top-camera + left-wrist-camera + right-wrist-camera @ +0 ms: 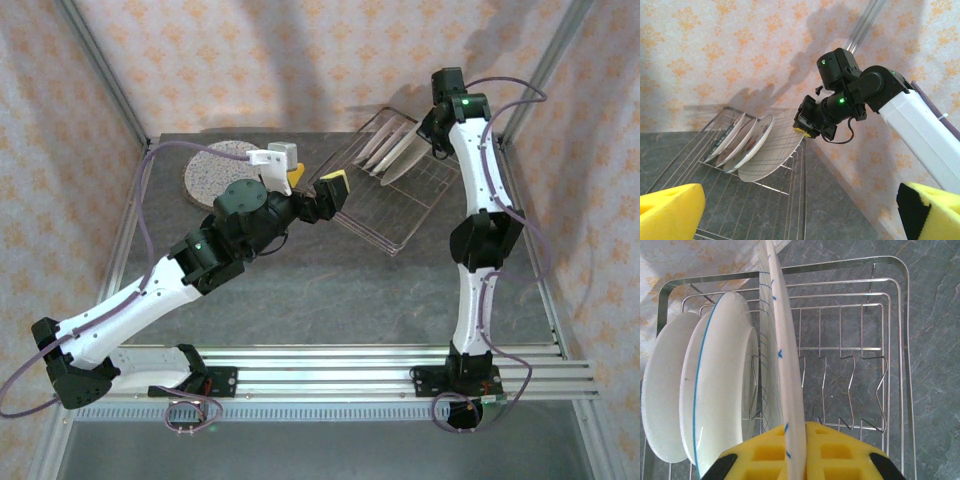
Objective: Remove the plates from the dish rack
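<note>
4 plates stand tilted in the wire dish rack, plaid plate outermost; 1 speckled plate lies flat near the rack.

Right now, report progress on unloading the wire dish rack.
Done: one speckled beige round plate lies on the grey table. In hand: the right gripper is shut on the blue-lined white plate, standing in the silvery wire dish rack. Left: the white plates behind it. The left gripper is open.

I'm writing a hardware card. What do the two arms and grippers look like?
Both the left arm and right arm have white shells, black joints, small green lights and a lilac cable. The left gripper and right gripper carry chunky yellow pads with black edging.
</note>
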Robot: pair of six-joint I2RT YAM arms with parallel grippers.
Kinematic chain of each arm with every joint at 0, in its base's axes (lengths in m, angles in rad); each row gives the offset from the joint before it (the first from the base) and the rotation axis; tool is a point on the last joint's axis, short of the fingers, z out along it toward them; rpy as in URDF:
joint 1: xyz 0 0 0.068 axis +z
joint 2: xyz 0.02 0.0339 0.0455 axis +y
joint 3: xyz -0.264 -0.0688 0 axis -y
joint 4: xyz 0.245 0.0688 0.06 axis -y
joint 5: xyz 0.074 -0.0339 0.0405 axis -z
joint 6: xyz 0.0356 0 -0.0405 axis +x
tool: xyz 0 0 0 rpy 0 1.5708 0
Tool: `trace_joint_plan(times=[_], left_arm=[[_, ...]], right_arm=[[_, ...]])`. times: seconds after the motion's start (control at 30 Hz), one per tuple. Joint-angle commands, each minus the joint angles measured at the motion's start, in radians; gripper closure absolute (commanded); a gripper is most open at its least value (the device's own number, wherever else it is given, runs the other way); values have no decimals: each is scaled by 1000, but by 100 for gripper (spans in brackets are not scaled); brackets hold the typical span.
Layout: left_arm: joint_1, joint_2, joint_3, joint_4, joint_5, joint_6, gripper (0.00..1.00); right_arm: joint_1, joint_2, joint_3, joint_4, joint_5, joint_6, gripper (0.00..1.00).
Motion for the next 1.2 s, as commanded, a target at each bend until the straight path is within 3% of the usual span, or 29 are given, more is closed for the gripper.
trace_joint_plan(times=[0.0, 0.6, 0.87, 1.0, 1.17], left_arm=[[-11, -1, 0, 43, -22, -9, 2], [-1, 49, 19, 39, 44, -140, 1], [86, 137, 63, 18, 202, -472, 2], [135, 200, 94, -24, 280, -725, 4], [143, 277, 96, 52, 342, -1002, 11]], right_arm=[[10, -109, 45, -19, 60, 26, 100], [12, -280, 6, -138, 123, 89, 100], [13, -404, -81, -162, 109, 156, 100], [12, -473, -147, -162, 83, 207, 100], [12, -558, -232, -150, 49, 267, 100]])
